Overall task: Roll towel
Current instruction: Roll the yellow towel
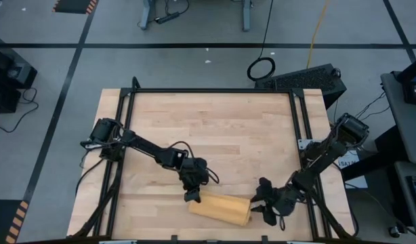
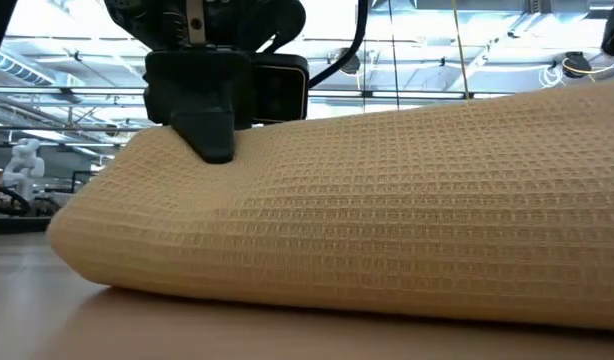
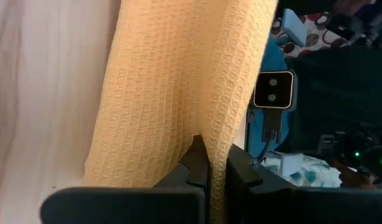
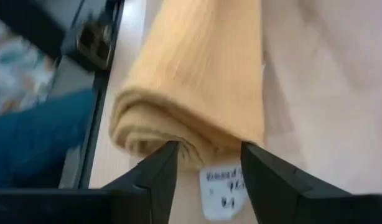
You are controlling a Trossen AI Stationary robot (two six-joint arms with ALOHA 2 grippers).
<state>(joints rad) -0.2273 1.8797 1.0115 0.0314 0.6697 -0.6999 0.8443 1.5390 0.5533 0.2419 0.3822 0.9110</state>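
The towel [image 1: 221,209] is a mustard-yellow waffle cloth. It lies rolled up along the table's near edge, its underside on the wood, and fills the low view [image 2: 367,200]. My left gripper [image 1: 192,197] is shut on the roll's left end. My right gripper [image 1: 262,207] stands open at the roll's right end [image 4: 185,146], one finger on each side of the end's lower corner. A small white tag [image 4: 225,186] lies on the table below that end. My left gripper pinches a raised ridge of the towel's outer layer [image 3: 217,146] between its two fingers, near the roll's left end. The fingers slant down from the table's far left side. The roll stays lying on the table. My right gripper's fingers [image 4: 163,165] are close to the roll's end; whether they touch it I cannot tell.
The wooden table [image 1: 215,122] lies bare from the roll to its far edge. Black frame rails [image 1: 299,122] run along the table's left and right sides. The roll lies close to the near edge [image 1: 215,237].
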